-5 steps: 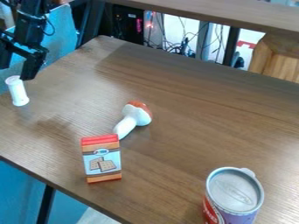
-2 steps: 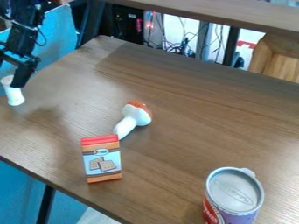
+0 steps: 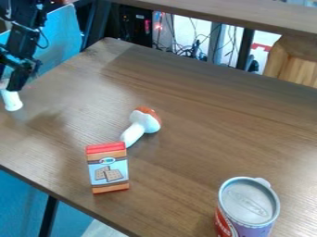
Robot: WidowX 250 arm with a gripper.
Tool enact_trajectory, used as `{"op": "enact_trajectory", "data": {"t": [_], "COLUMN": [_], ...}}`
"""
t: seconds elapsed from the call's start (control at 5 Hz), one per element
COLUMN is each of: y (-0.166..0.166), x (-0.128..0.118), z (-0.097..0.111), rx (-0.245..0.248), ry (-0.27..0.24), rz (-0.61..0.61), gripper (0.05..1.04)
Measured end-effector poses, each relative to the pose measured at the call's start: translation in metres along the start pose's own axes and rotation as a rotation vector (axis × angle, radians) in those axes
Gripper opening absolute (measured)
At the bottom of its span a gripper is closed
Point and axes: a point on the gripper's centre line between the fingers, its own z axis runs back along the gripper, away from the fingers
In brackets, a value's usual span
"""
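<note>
Nearest, at the bottom right, the can [image 3: 249, 206] stands upright on the desk [image 3: 198, 120], its silvery lid facing up and its side red and purple; the view's bottom edge cuts it off. Farther back and to the left is a small box [image 3: 108, 169], upright, with a red top, orange bands and crackers pictured on its pale blue front. Just behind it lies a toy mushroom [image 3: 141, 126], its white stem pointing down toward the box's upper right corner and its orange-brown cap pointing away. Whether stem and box touch, I cannot tell.

Well apart from these, at the far left side of the desk, is the white cylinder [image 3: 12, 100], with a flared lower end. The black end effector [image 3: 12, 85] is right at its top, overlapping it in the view. I cannot tell how far open the end effector is, or whether it pinches the cylinder or only sits against or in front of it. The black arm [image 3: 23, 39] comes in from the upper left, before a blue panel [image 3: 64, 30]. Beyond the far edge are tangled cables [image 3: 186, 50] and, at the right, a light wooden piece [image 3: 294, 60].
</note>
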Motion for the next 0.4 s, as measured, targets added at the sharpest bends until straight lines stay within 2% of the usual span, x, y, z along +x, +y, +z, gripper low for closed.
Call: {"op": "enact_trajectory", "data": {"t": [0.2,0.4], "y": [0.0021,0.004], "x": [-0.0004,-0.0063], "z": [-0.0018,-0.0036], "rx": [-0.037,-0.099], "ry": [-0.015,-0.039], "rz": [-0.03,-0.089], "gripper": [0.55,0.55]}}
